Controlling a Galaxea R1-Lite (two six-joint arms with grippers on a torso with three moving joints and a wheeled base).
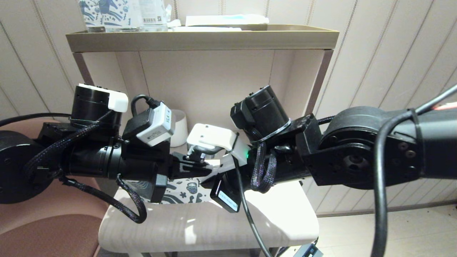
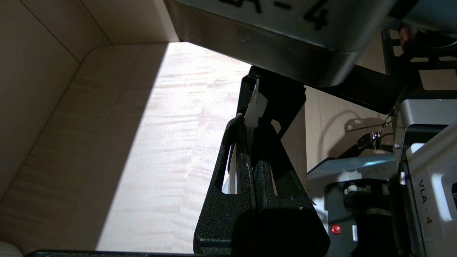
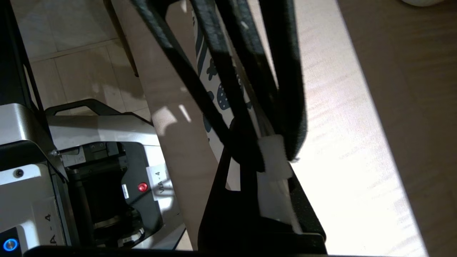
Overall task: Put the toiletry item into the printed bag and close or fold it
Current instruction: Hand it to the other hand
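I saw both arms meet over the pale shelf (image 1: 200,221). The printed bag (image 1: 185,191) was there, partly hidden under the arms, with its dark blue pictures showing between them. My left gripper (image 2: 251,117) had its jaws pressed tight together on the bag's white slider tab (image 2: 255,107). My right gripper (image 3: 275,142) was closed too, pinching the white edge of the bag right beside it. The two grippers were almost touching. A white mug (image 1: 178,126) stood behind them. I could not find the toiletry item anywhere.
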